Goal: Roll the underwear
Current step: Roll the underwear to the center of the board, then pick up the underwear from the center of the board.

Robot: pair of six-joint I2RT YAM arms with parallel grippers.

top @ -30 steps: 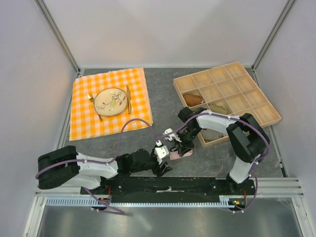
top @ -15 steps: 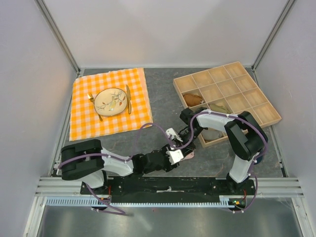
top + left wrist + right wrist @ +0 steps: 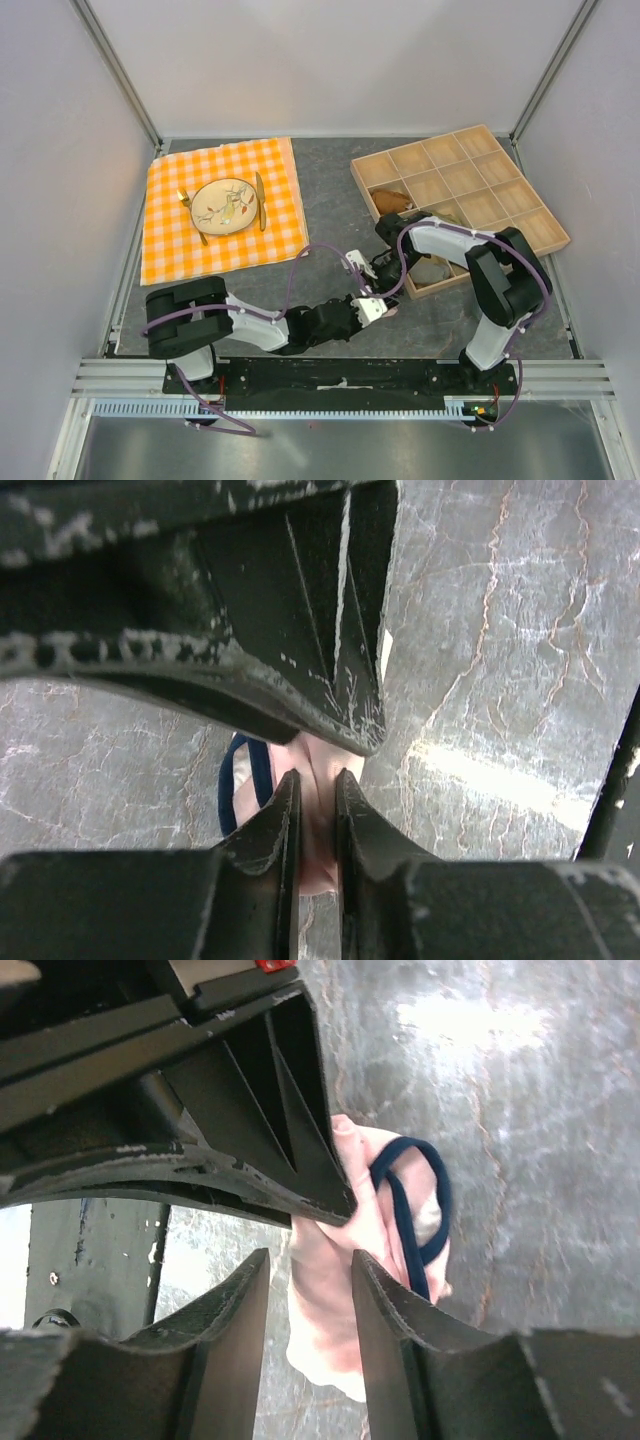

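**Pink and navy on grey marble**

The underwear (image 3: 325, 1310) is pale pink, edged with a thin band of dark navy. The table (image 3: 330, 180) is dark grey, marbled with paler grey and rusty veins. The cloth (image 3: 225, 250) is a bright orange and white check. The plate (image 3: 203, 215) is cream with faint coloured marks, and the fork (image 3: 186, 205) and knife (image 3: 260, 200) are gold. The tray (image 3: 478, 140) is pale bare wood, holding a brown roll (image 3: 393, 202), an olive roll (image 3: 447, 215) and a grey roll (image 3: 432, 272). The left arm (image 3: 230, 325) and right arm (image 3: 470, 250) are black and white, strung with purple cable
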